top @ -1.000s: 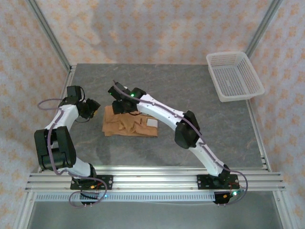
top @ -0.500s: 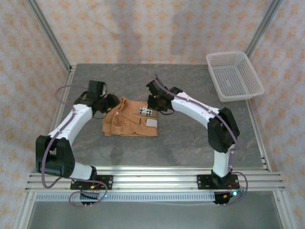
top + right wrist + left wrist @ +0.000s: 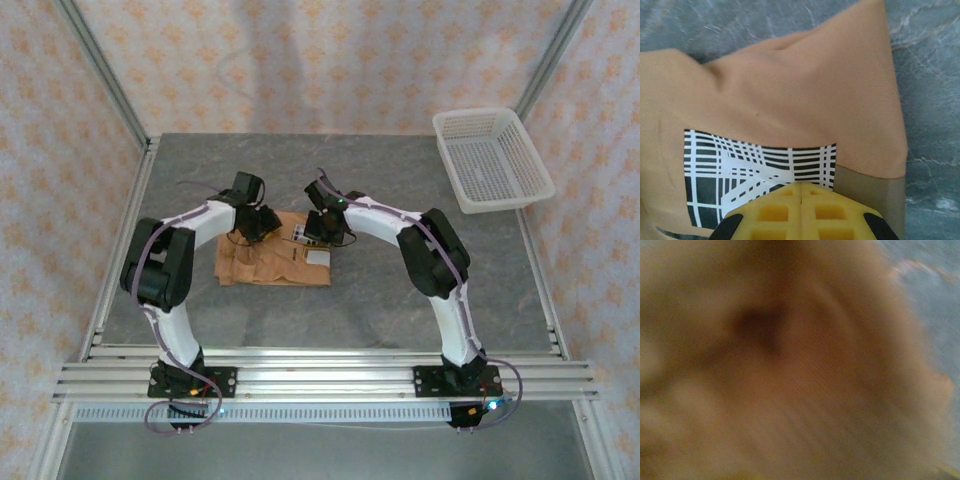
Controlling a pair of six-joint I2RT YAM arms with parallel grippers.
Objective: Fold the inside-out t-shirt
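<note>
The inside-out t-shirt [image 3: 268,264] lies as a folded tan rectangle on the left half of the grey table, a small white label [image 3: 318,257] on its right side. My right gripper [image 3: 321,229] is at its far right edge. In the right wrist view the yellow fingertips [image 3: 801,192] are pressed together on a black-and-white patterned patch [image 3: 740,162] of the shirt [image 3: 790,85], whose lines bunch toward the tips. My left gripper [image 3: 257,223] is over the middle of the shirt's far part. Blurred tan cloth [image 3: 805,390] lies close over the left wrist camera and hides its fingers.
A white mesh basket [image 3: 492,158] stands at the table's back right corner. Bare grey tabletop [image 3: 400,290] surrounds the shirt. An aluminium frame rail [image 3: 320,375] runs along the near edge by the arm bases.
Both arms swung in to the shirt's far edge: the right gripper crossed from the left side to the right and shut there. The left gripper moved right over the middle of the shirt's far part.
</note>
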